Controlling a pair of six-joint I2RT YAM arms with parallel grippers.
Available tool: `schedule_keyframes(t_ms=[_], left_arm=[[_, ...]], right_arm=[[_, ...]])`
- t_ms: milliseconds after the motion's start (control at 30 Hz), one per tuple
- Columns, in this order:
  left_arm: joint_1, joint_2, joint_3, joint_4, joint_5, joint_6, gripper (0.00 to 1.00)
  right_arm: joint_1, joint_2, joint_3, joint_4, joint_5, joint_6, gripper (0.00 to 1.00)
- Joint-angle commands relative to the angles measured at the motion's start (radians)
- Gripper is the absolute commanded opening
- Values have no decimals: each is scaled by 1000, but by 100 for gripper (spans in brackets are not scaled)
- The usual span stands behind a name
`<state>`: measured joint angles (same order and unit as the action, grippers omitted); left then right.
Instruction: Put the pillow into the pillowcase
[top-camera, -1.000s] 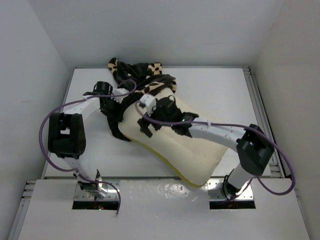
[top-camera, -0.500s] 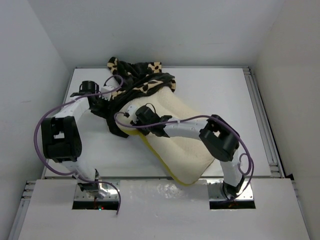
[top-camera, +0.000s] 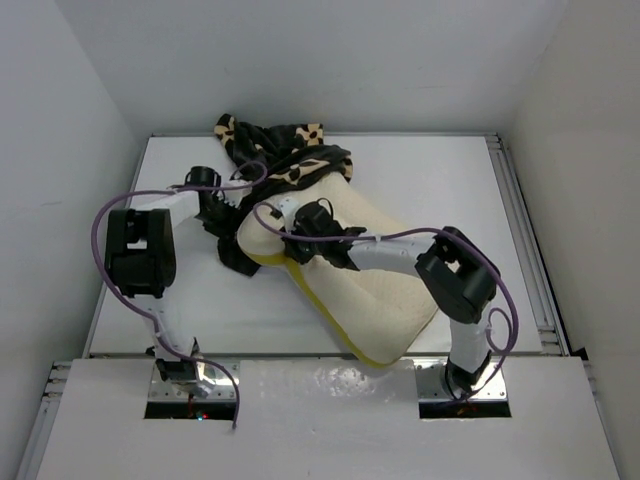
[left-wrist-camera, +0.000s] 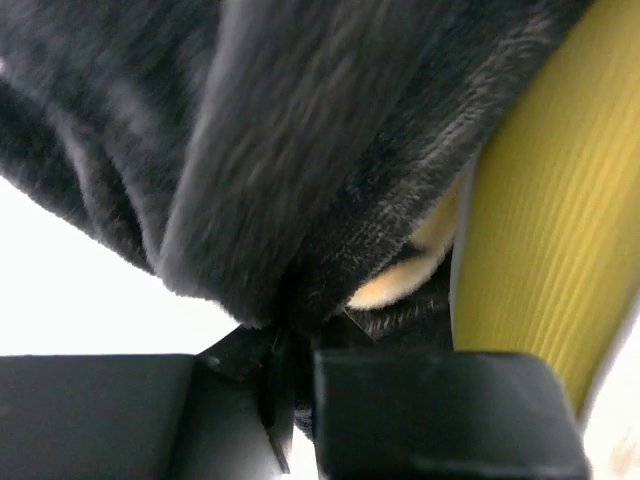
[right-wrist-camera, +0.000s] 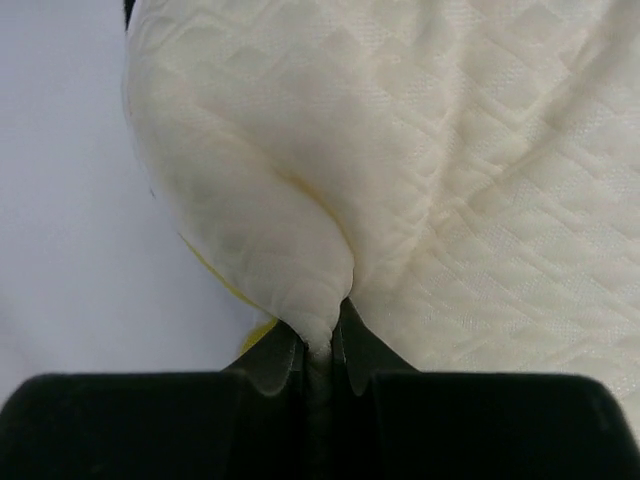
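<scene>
Pillow (top-camera: 385, 295) slantwise on the table (top-camera: 450, 180), far end up against the bunched pillowcase (top-camera: 285, 160).
The left gripper (left-wrist-camera: 288, 340) is clamped on a fold of the black pillowcase, with the pillow's yellow edge just beside its jaws. The right gripper (right-wrist-camera: 318, 345) is clenched on a raised fold of the pillow near that end, the quilted cloth pinched up between its jaws.
</scene>
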<state>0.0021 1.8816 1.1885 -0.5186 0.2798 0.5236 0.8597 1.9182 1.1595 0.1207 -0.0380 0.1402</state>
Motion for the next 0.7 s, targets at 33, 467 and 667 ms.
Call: schedule_keyframes(t_ms=[33, 467, 667], left_arm=[[56, -53, 74, -145, 162, 58, 0], [-69, -262, 263, -799, 490, 624, 0], [-132, -265, 192, -791, 471, 651, 0]], right_arm=[[-108, -47, -23, 103, 4, 198, 0], [-221, 113, 371, -78, 136, 442, 0], [-243, 147, 479, -113, 254, 637, 0]])
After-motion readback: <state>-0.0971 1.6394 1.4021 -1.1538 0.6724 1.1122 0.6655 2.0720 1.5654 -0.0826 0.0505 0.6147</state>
